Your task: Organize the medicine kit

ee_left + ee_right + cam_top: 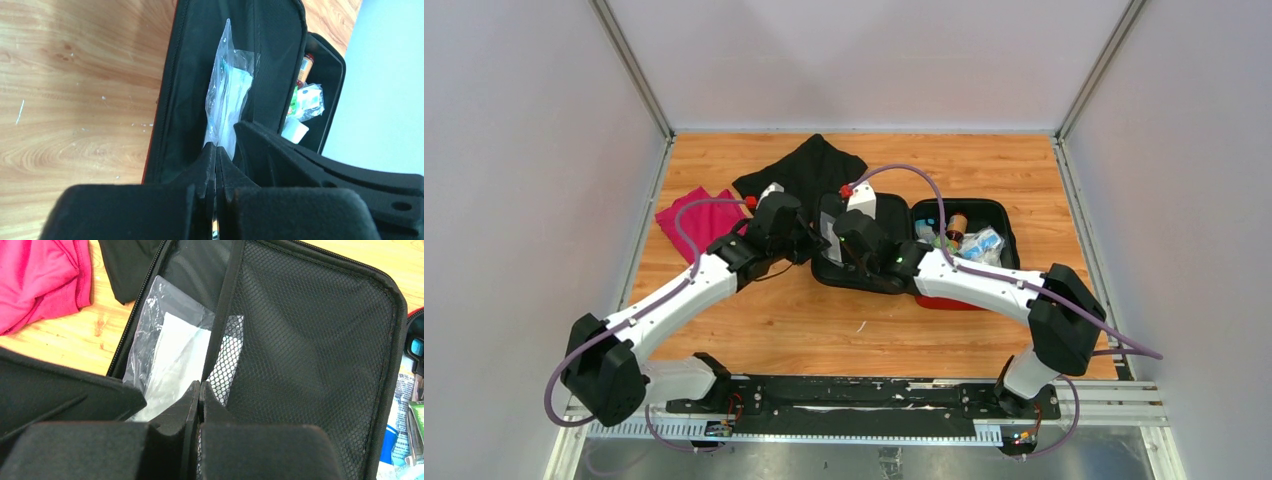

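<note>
Counted items: one open medicine kit (1008, 228) beneath two tools, the left gripper (215, 155) and right gripper (199, 390); one clear plastic packet (227, 95) just ahead of both; two cloths, one black cloth (809, 165) beyond the left gripper and one magenta cloth (694, 215) left of it; one brown bottle (957, 222) right of the right gripper.

I see the rounded red zip-around soft case (944, 301) lying open on the wooden tabletop (824, 320), its right half packed with small items. My left arm (694, 285) and right arm (969, 280) meet over its left half. A crumpled black cloth (809, 168) and a magenta cloth (692, 215) lie to its left.
</note>
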Available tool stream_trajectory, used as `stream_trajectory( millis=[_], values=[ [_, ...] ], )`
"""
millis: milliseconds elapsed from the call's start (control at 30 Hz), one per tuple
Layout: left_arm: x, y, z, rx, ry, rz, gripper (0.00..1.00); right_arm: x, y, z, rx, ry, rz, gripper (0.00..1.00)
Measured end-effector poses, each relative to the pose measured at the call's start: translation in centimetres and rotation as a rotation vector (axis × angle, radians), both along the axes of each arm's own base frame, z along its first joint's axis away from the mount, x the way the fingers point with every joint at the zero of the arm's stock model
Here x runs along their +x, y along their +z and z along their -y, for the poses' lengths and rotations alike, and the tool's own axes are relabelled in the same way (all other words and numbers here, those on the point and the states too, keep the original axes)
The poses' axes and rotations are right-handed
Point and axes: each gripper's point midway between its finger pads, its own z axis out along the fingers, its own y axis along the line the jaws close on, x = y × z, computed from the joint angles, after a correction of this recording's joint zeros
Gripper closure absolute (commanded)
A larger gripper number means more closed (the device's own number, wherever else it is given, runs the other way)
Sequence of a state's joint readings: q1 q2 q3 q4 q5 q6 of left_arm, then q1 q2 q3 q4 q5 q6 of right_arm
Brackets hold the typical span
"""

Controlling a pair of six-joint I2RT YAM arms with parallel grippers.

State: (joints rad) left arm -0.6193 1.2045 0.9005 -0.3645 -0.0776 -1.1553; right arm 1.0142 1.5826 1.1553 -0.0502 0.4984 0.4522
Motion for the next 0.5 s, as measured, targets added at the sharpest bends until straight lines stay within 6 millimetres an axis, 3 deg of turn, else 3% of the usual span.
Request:
stream_trajectory(
  millis=[333,500],
  values=[
    [1.7,0.1,1.2,0.023,-0.042,0.047,1.0,-0.3,0.2,0.4,0.008,0.0,0.004,1.0],
    [2.1,-0.2,1.6,0.036,-0.067,0.063,0.69,-0.3,0.3,0.5,0.011,0.0,0.006,1.0]
  ],
)
